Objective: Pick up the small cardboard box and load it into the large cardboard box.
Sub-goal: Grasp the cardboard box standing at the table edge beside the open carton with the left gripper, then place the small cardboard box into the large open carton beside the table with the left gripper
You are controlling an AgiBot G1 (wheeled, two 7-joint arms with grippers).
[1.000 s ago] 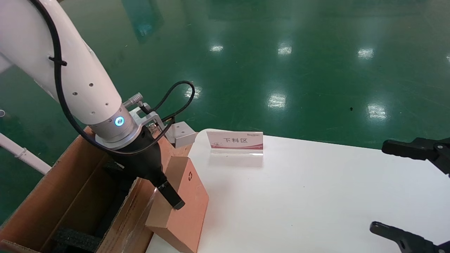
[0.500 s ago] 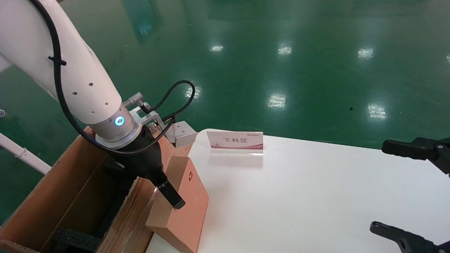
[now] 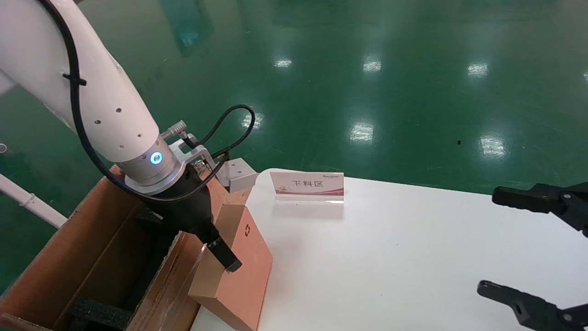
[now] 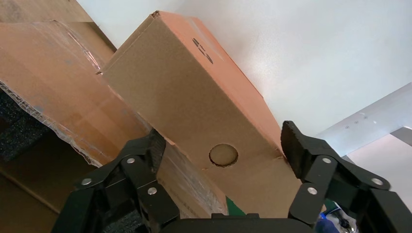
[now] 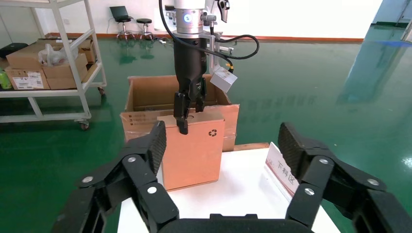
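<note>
The small cardboard box (image 3: 245,271), plain brown with a black recycling symbol, stands on end at the table's left edge and leans against the large cardboard box (image 3: 78,248). My left gripper (image 3: 223,257) is starting to close on its top edge. One finger lies on the face towards the table and the other is hidden behind the box. In the left wrist view the jaws of my left gripper (image 4: 221,138) straddle the small box (image 4: 194,87), next to the taped flap of the carton (image 4: 48,63). My right gripper (image 3: 489,241) is open and empty over the table's right side.
A white-and-red sign card (image 3: 308,184) stands at the back of the white table (image 3: 390,257). Black foam (image 3: 98,315) lies inside the carton. In the right wrist view a shelf cart (image 5: 48,63) with boxes stands far behind. Green floor surrounds the table.
My left gripper and the small box have hardly moved. My right gripper has started to close over the table.
</note>
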